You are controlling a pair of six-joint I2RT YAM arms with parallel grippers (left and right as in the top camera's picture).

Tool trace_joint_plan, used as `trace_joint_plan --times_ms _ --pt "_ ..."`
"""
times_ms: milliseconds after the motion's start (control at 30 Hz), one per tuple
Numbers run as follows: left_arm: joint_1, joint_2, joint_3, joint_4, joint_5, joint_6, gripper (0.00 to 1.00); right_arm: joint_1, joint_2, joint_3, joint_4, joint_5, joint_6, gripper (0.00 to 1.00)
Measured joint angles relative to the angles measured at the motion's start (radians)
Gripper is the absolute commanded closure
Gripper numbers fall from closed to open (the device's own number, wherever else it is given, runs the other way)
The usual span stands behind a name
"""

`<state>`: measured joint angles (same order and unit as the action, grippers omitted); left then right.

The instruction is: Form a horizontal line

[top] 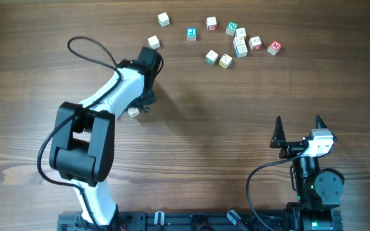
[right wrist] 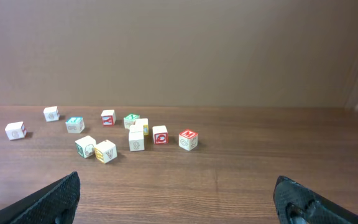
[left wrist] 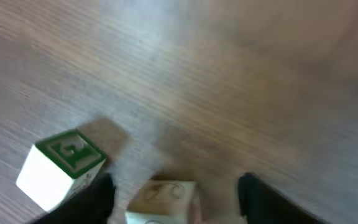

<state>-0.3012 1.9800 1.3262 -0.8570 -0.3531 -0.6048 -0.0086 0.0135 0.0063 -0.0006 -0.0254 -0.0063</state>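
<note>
My left gripper (left wrist: 176,190) stands released, fingers (left wrist: 98,199) clear of the cream cube (left wrist: 163,198) between them. Beside it sits a green-lettered cube (left wrist: 61,165), letter unreadable. The horizontal line (top: 132,112), mostly hidden, lies at this gripper. My right gripper (right wrist: 179,199) gapes empty.

Open table (top: 211,128) centre; cube cluster (top: 239,43) beyond.

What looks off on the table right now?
No row yet: the letter cubes lie scattered on the far side, turned every way. Near the left hand, a green-lettered cube sits askew to the cube between its fingers.
</note>
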Motion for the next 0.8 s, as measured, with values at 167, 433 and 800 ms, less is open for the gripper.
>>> trace_joint_plan --times_ms 167,433,800 --pt "0.000 0.000 0.158 -0.029 -0.001 0.038 0.05 0.000 0.000 0.000 0.000 0.000 0.000 0.00" --pt "0.000 -0.105 0.282 -0.023 0.041 0.069 0.00 0.000 0.000 0.000 0.000 0.000 0.000 0.00" --pt "-0.090 -0.126 0.283 0.280 0.291 0.283 0.00 0.000 0.000 0.000 0.000 0.000 0.000 0.00"
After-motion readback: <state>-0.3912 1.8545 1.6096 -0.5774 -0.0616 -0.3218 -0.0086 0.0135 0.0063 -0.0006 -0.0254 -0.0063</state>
